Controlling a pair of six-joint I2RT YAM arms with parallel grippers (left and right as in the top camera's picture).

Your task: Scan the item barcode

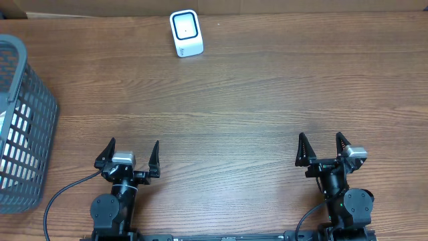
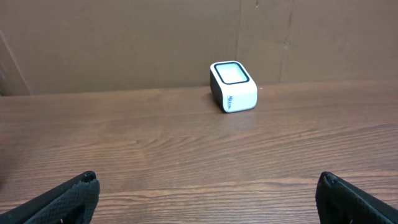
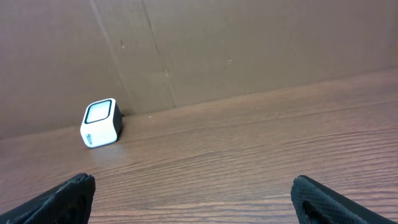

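The left tool (image 1: 134,148) and right tool (image 1: 321,140) sit at the near edge of the desk (image 1: 267,100), both spread wide and holding nothing. No item lies out on the desk. The grey basket (image 1: 37,100) at the left edge shows pale shapes (image 1: 19,124) through its mesh, probably the item, though I cannot tell what they are. The white scanner (image 1: 186,33) stands upright at the far edge, well apart from both tools.

Risks, as I judge them:
- A reach into the basket could snag its wall and tip it.
- A grip could cover the barcode.
- The code could face away from the scanner window.
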